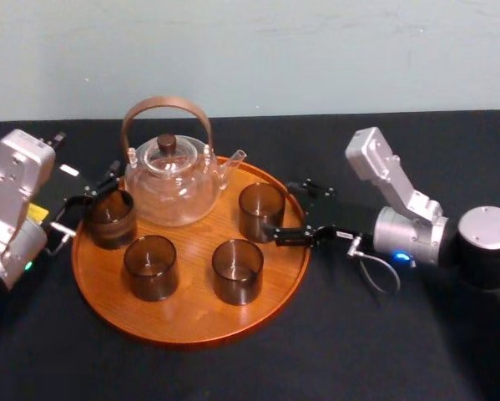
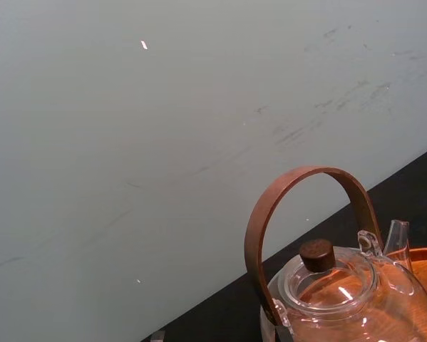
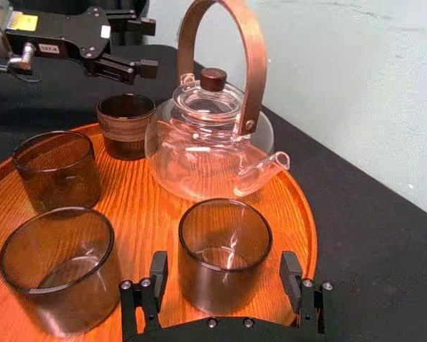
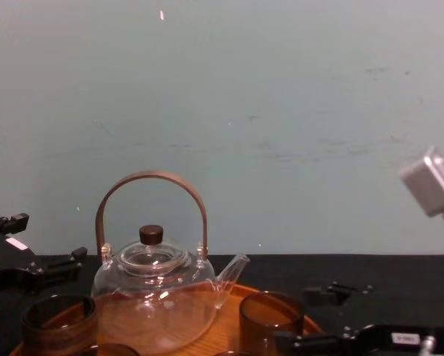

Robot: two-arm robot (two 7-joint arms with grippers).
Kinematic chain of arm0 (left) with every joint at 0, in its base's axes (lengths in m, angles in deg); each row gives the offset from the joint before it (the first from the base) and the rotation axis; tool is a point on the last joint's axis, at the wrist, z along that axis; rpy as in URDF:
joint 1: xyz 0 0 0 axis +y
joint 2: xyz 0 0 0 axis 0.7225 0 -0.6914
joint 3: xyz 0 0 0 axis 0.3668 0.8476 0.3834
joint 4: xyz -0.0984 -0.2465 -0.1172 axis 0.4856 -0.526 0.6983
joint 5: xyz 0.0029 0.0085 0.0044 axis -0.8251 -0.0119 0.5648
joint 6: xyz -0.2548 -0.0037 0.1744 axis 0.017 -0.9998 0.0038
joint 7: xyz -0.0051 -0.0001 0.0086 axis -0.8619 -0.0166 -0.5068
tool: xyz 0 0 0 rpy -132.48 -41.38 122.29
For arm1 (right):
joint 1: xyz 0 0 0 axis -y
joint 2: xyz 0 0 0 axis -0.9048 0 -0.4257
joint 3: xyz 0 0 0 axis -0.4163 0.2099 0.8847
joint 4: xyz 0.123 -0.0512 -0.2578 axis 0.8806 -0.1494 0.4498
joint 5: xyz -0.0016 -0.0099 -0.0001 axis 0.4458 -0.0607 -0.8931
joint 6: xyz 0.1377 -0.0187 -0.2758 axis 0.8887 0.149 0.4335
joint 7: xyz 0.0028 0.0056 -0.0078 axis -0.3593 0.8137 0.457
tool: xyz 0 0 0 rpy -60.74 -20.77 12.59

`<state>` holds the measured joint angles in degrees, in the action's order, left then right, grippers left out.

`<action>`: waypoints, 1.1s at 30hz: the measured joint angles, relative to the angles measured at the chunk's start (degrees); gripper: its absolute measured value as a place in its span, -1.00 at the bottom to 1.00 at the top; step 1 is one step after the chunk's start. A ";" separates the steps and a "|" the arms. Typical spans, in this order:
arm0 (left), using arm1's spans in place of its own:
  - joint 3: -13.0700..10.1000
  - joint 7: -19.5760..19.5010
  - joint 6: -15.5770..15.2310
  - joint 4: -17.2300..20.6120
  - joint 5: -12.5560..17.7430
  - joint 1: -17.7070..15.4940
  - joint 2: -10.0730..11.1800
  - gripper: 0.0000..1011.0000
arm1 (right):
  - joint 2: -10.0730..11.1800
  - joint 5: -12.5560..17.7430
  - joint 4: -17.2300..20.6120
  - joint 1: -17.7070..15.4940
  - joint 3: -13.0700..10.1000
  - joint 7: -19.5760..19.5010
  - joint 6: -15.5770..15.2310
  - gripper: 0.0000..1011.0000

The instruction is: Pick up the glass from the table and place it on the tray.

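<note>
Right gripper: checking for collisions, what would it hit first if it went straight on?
The smoky glass on the tray, standing between the right gripper's open fingers; beyond it, probably the teapot.

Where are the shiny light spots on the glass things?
Right wrist view: white glints streak the teapot belly and spout, and one sits inside the glass between the open right pincer fingers. Left wrist view: a small glint on the teapot lid. Head view: the tray has a soft sheen; the black left pincer beside the far-left glass looks dull.
</note>
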<state>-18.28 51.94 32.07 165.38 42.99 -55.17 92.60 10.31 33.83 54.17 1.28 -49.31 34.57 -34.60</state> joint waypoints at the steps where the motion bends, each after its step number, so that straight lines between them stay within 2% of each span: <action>1: 0.00 0.00 0.00 0.00 0.00 0.00 0.00 0.98 | 0.72 0.40 0.99 -0.61 -0.26 0.08 -0.01 0.98; 12: 0.00 0.00 0.00 0.00 0.00 0.00 0.00 0.98 | 6.92 4.63 9.58 -6.07 -3.40 0.58 0.86 0.98; 18: 0.00 0.00 0.00 0.00 0.00 0.00 0.00 0.98 | 9.47 6.03 12.78 -8.58 -5.15 -0.31 1.51 0.98; 24: 0.00 0.00 0.00 0.00 0.00 0.00 0.00 0.98 | 10.86 6.07 15.40 -11.38 -7.58 -4.57 2.30 0.98; 33: 0.00 0.00 0.00 0.00 0.00 0.00 0.00 0.98 | 10.49 3.54 19.04 -17.04 -12.47 -14.53 3.66 0.98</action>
<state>-18.28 51.94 32.07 165.38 42.99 -55.17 92.60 20.80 37.37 73.21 -15.76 -61.77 20.04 -30.94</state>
